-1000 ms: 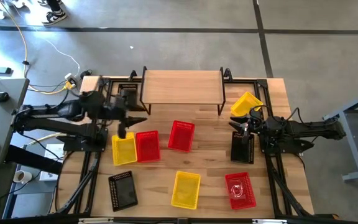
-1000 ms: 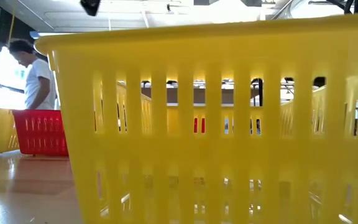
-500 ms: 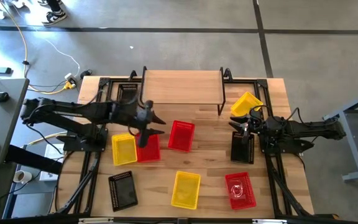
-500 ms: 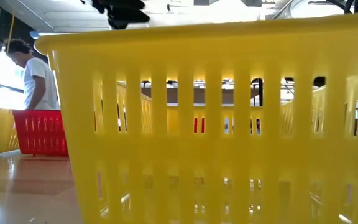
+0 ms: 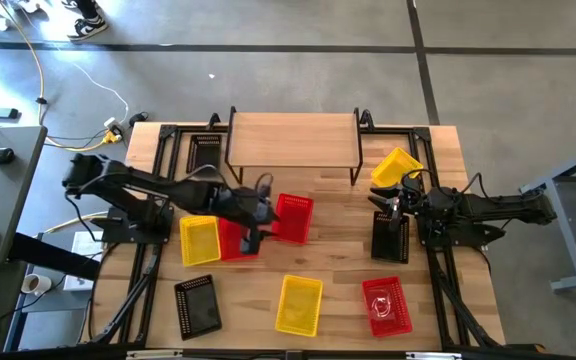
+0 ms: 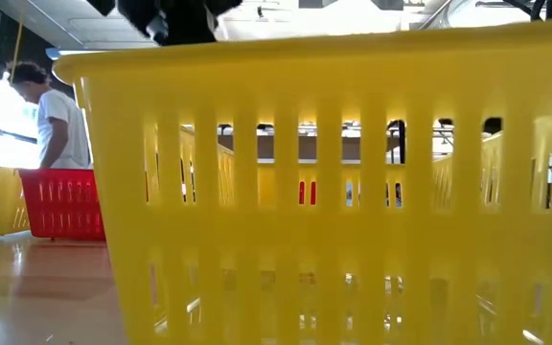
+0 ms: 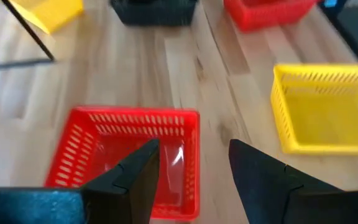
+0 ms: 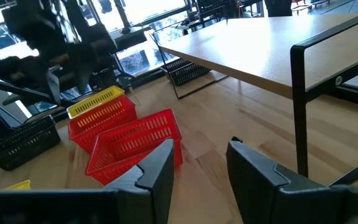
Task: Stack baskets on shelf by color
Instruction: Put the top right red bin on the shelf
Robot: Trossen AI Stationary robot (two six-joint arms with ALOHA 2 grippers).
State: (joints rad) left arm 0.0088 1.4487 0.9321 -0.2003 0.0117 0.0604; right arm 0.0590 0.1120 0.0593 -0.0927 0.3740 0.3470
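So from the high view, the left gripper (image 5: pixel 259 212) is stretched out over the middle of the table (image 5: pixel 343 250), sitting between two red baskets: one (image 5: pixel 236 236) beside a yellow basket (image 5: pixel 199 240), the other (image 5: pixel 292 217) just past it. The shelf (image 5: pixel 293 139) at the far edge has nothing on its plank. A tilted yellow basket (image 5: pixel 395 166) leans near the shelf's right leg, and the right gripper (image 5: pixel 388 203) waits there above a black basket (image 5: pixel 390 238). Nearer the front edge are another black basket (image 5: pixel 198 305), a yellow one (image 5: pixel 299 304) and a red one (image 5: pixel 386 306).

Low view is basically all front yellow basket (image 6: pixel 333 182), filling the picture. A red basket (image 6: pixel 62 203) sits behind it at left, and a person (image 6: pixel 54 115) in a white shirt stands in the room beyond.

Left wrist view: the fingers (image 7: pixel 135 180) are spread apart with nothing between them, hanging right over the rim of the red basket (image 7: pixel 92 149), with a yellow one (image 7: pixel 325 115) off to the side.

Right wrist view: its fingers (image 8: pixel 160 168) are parted too, holding nothing, looking across at the red baskets (image 8: pixel 132 146) and the shelf (image 8: pixel 272 46).
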